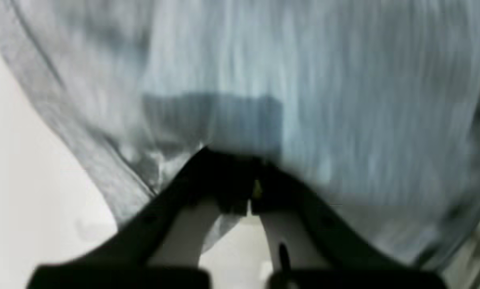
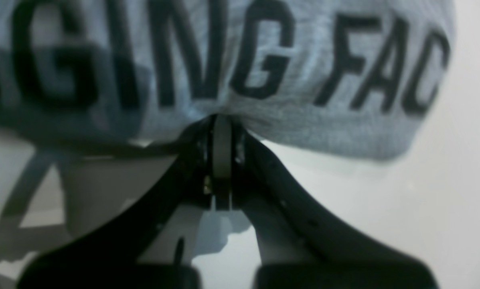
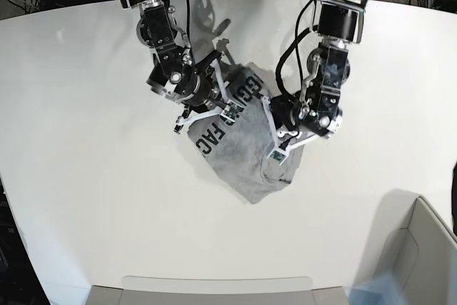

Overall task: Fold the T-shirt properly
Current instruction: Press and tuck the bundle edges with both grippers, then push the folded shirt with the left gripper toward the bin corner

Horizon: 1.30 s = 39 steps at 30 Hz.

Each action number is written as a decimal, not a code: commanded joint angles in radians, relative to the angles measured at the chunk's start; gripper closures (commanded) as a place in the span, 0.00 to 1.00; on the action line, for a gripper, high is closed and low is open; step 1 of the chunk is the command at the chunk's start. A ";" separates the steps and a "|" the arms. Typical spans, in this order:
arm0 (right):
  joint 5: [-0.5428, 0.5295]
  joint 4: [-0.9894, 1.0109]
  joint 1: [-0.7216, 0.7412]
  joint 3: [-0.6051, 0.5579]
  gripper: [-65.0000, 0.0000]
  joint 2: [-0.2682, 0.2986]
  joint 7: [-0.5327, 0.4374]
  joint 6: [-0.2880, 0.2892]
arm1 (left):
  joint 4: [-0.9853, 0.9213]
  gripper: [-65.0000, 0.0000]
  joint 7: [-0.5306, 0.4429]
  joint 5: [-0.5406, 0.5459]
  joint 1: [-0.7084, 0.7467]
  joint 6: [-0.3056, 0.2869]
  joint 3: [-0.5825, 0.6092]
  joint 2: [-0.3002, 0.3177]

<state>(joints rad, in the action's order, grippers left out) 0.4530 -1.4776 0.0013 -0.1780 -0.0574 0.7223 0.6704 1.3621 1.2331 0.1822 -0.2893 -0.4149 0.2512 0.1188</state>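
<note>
The right gripper (image 2: 221,132) is clenched on the T-shirt (image 3: 239,151), pinching a fold of its lettered side, where black capitals run across the grey cloth. The left gripper (image 1: 250,176) is likewise clamped on plain grey fabric at the shirt's other side. Between the two arms the shirt hangs bunched over the middle of the white worktop (image 3: 86,176). A grey bin (image 3: 421,248) stands at the worktop's corner; its contents are out of view.

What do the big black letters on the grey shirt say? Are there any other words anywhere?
"GING FAC": black block capitals on the heather-grey cotton T-shirt, right wrist view; the lettering is cut off at both ends.
"FAC": the same print, base view; of the letters above it, only "GG" can be read.
Left wrist view: too blurred, no text shows.
No other words seen.
</note>
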 commanded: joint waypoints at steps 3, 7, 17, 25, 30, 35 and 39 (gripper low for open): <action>-0.009 0.005 -0.028 -0.067 0.99 -0.006 0.026 0.028 | -0.086 1.00 -0.092 0.009 -0.089 0.001 0.004 -0.008; -0.009 -0.022 -0.042 -0.085 0.99 -0.006 0.026 0.028 | -0.186 1.00 -0.187 0.010 -0.169 0.001 0.004 -0.009; -0.010 -0.355 -0.071 0.127 0.99 -0.006 0.027 0.028 | -0.138 1.00 -0.243 0.013 -0.225 0.003 -0.103 -0.020; -0.061 -0.390 -0.045 0.515 0.99 -0.015 0.027 0.028 | 0.251 1.00 -0.290 0.007 0.014 0.003 -0.129 -0.181; -0.081 -0.390 -0.088 0.627 0.99 -0.009 0.027 0.028 | 0.224 1.00 -0.484 0.007 0.157 0.004 -0.129 -0.244; -0.081 -0.390 -0.119 0.659 0.99 -0.009 0.027 0.028 | 0.046 1.00 -0.688 0.009 0.193 0.112 -0.131 -0.239; -0.081 -0.390 -0.126 0.654 0.99 -0.009 0.027 0.028 | -0.091 1.00 -0.714 0.012 0.186 0.138 -0.135 -0.236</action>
<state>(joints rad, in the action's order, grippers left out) 0.3805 -1.8496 -0.1383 0.4801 -0.0723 0.7696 0.6827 1.2690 0.5037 0.2100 -0.0937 -0.2901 0.1173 -0.1127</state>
